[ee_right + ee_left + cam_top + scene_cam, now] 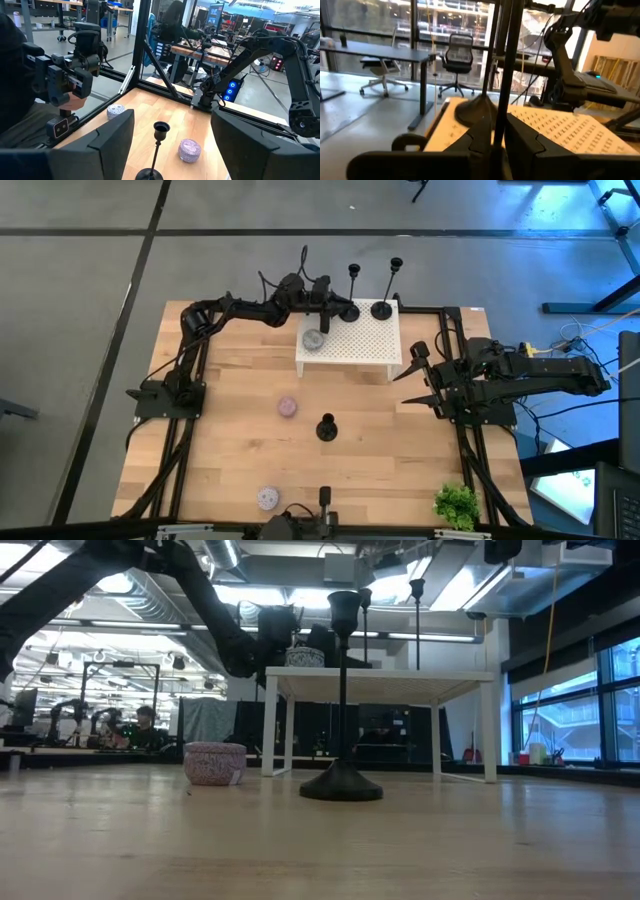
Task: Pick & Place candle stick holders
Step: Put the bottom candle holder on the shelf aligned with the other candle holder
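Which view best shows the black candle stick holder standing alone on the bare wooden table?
The low view: the black candle stick holder stands full height, with round base, stem and cup in profile. The high view shows it foreshortened from above. The right wrist view cuts off its base. The left wrist view misses it.

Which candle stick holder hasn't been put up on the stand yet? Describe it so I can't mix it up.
Start at the white perforated stand at the table's far edge, then come toward the near edge, onto the bare wood. The black candle stick holder stands there alone, beside a pink disc; the other two are on the stand.
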{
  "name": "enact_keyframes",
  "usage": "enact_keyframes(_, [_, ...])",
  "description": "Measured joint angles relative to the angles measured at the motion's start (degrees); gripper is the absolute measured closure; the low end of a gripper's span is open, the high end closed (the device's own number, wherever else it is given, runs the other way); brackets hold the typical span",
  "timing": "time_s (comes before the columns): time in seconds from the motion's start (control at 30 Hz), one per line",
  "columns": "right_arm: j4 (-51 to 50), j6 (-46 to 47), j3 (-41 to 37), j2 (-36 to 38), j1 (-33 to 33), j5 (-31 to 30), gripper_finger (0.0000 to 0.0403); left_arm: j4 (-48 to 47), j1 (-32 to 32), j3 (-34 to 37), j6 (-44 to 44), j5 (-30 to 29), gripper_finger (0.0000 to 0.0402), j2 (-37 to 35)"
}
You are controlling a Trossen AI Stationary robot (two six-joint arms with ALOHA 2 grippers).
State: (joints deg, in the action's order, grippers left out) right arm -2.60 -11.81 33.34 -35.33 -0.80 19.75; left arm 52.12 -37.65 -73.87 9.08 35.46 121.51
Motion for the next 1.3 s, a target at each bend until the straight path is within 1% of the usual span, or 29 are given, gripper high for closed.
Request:
enact_keyframes(0.57, [0.0, 0.0, 0.0, 0.0, 0.0, 0.0, 0.0134, 0.6, 0.0, -0.1, -0.7, -0.1, 0.0284, -0.3])
enact_keyframes(0.7, [0.0, 0.0, 0.0, 0.0, 0.0, 0.0, 0.0134, 0.9, 0.3, -0.2, -0.6, -0.2, 0.0272, -1.1])
enact_keyframes(1.07, [0.0, 0.0, 0.0, 0.0, 0.0, 0.0, 0.0134, -0.4, 1.2, -0.2, -0.2, -0.4, 0.0265, -6.4])
enact_keyframes(1.3, [0.0, 0.0, 0.0, 0.0, 0.0, 0.0, 0.0134, -6.2, 1.7, -0.2, -2.5, -0.5, 0.0264, -10.5])
